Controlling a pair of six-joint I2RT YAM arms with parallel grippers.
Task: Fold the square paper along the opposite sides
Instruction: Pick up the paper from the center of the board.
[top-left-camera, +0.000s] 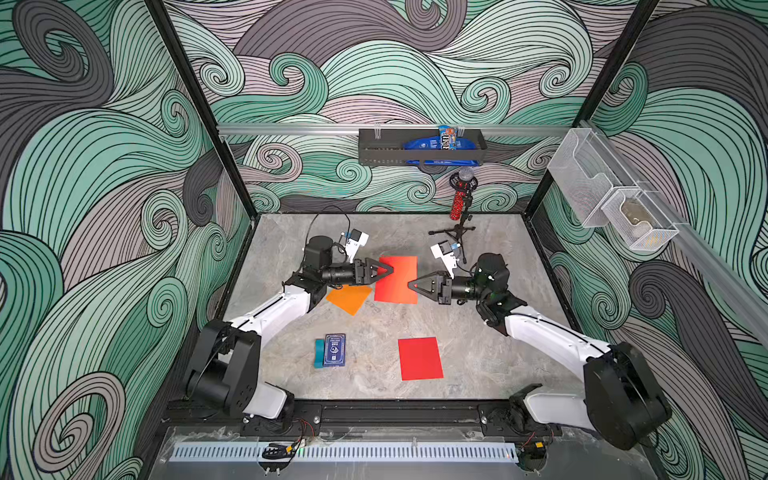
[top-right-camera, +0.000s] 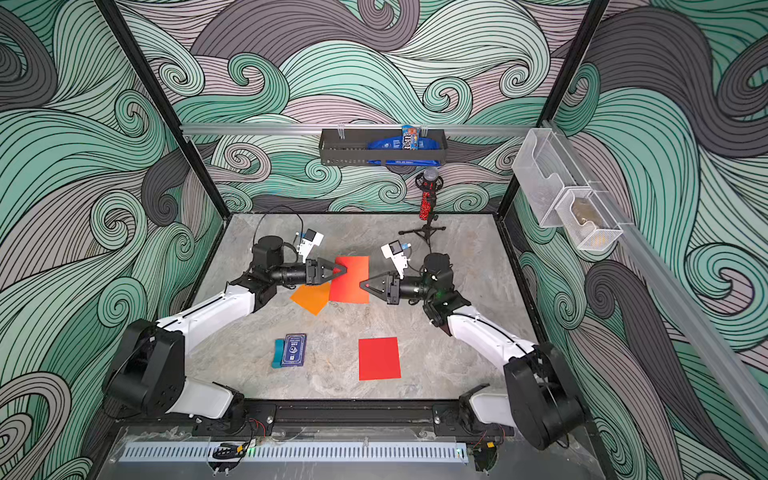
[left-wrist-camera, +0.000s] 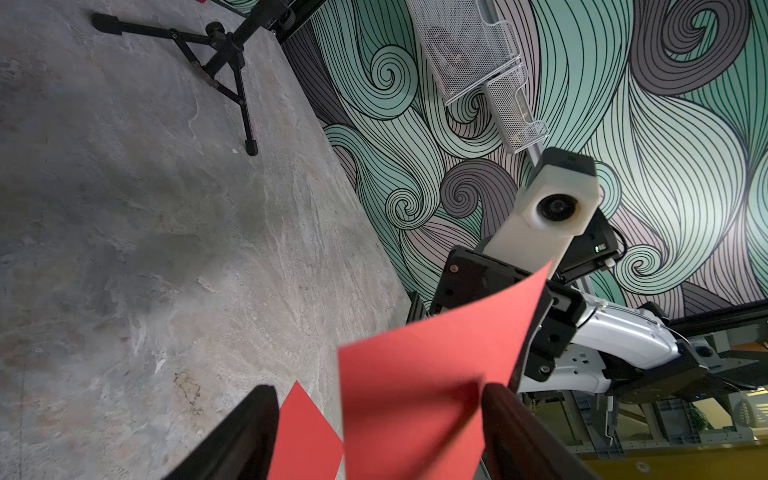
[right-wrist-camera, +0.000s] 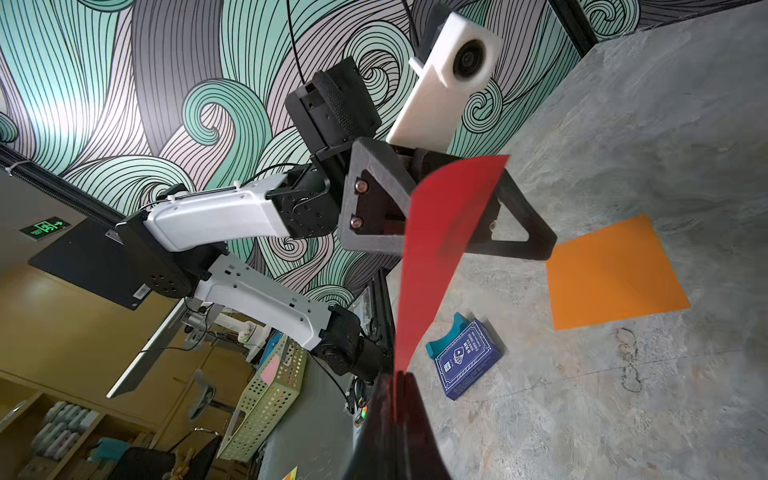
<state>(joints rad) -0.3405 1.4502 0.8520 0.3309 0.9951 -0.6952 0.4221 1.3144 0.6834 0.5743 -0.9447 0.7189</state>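
I see right gripper (top-left-camera: 412, 284) clamped on red square paper (top-left-camera: 397, 279) at frame centre, paper raised and bowed, left gripper (top-left-camera: 388, 270) jaws apart, opposite paper edge between them

snack pack (top-left-camera: 449, 139): "m&m" | green exit sign (right-wrist-camera: 45, 227): pictogram, arrow | blue box (right-wrist-camera: 465, 357): print illegible

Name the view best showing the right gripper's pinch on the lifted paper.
Right wrist view: close up, the right gripper is shut on the red paper. Both top views show it small; in the left wrist view, paper hides it.
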